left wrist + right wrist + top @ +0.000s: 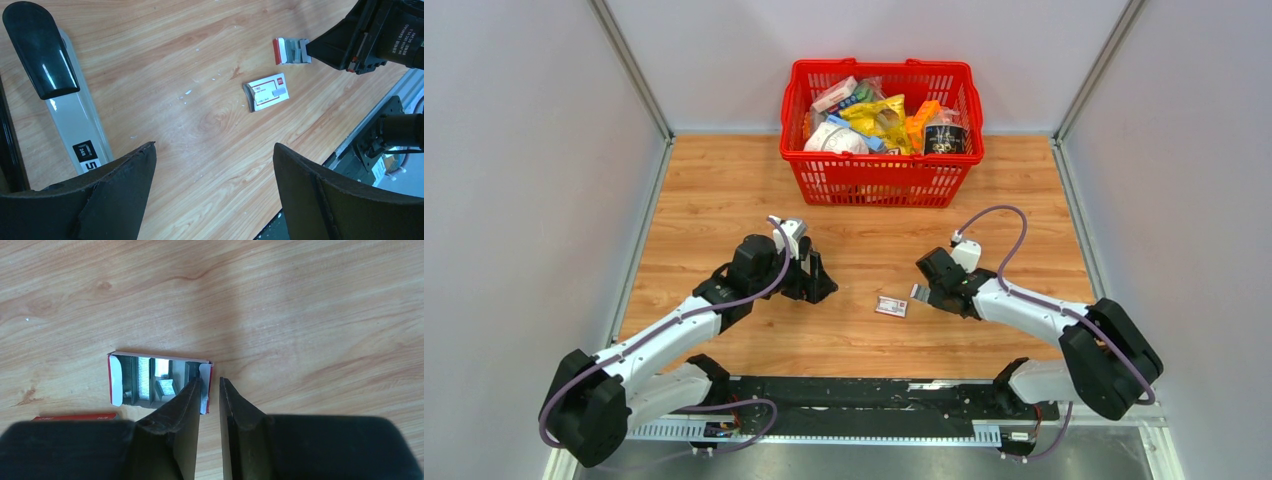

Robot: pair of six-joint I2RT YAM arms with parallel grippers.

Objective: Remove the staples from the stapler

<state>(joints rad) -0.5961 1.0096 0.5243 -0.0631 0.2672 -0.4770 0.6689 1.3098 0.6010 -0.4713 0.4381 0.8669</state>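
The stapler (67, 107), a grey bar with a black cap, lies on the wood beside my left finger; no staples show in it. My left gripper (215, 160) is open and empty above bare wood; it also shows in the top view (812, 282). My right gripper (210, 385) is nearly closed on the right end wall of a small red-and-white box tray (116, 382). Silvery staples (143, 376) lie in strips inside that tray. The box's sleeve (267, 93) lies flat between the two grippers. Tiny pale specks (188, 92) dot the wood.
A red basket (879, 183) full of packets stands at the back middle. Grey walls close the left and right sides. The black rail (854, 405) with the arm bases runs along the near edge.
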